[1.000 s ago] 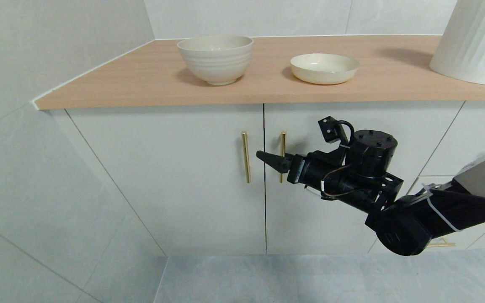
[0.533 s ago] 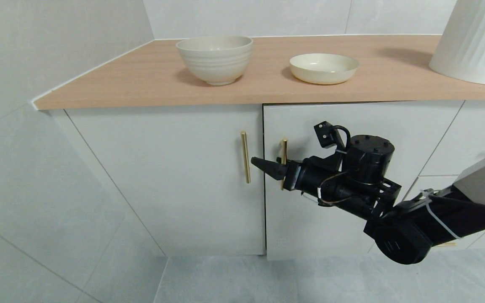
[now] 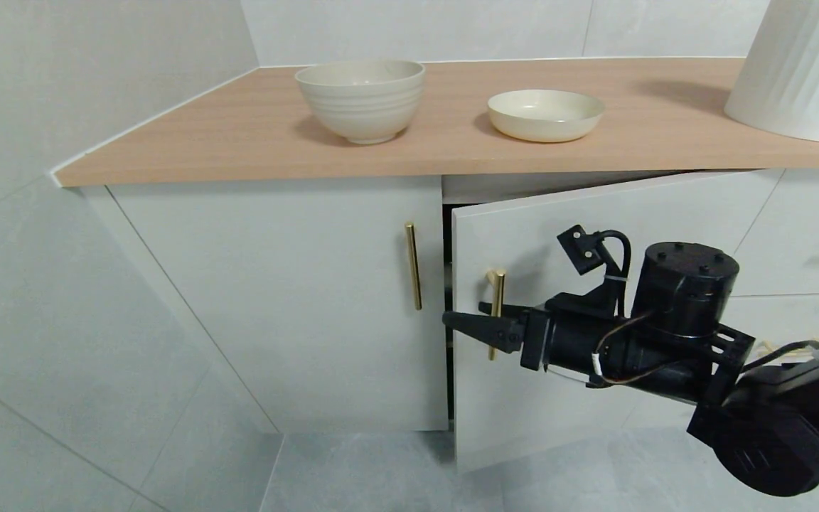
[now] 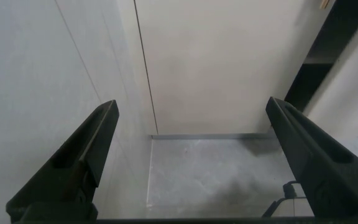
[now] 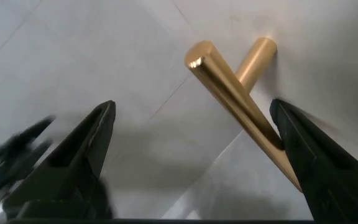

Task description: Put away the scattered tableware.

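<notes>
Brass bar handle (image 3: 496, 313) of R cupboard door (image 3: 566, 235) sits between the fingers of R claw (image 3: 465, 314). Jaws apart, not pinched; bar lies close to one finger, hook-style. Door ajar, dark gap at its free edge. L claw (image 4: 192, 106) also spread, holding nothing, facing cupboard front & floor. Tableware not yet stowed: deep ribbed bowl (image 3: 360, 99) and shallow dish (image 3: 545, 114) both on wooden tabletop (image 3: 239, 142), apart from each other. Step in hand, prob.: swing door fully open. To do well: pull along hinge arc, not straight back, so bar doesn't slip off finger. Open wide enough for bowl to pass; keep wrist clear of door edge.
</notes>
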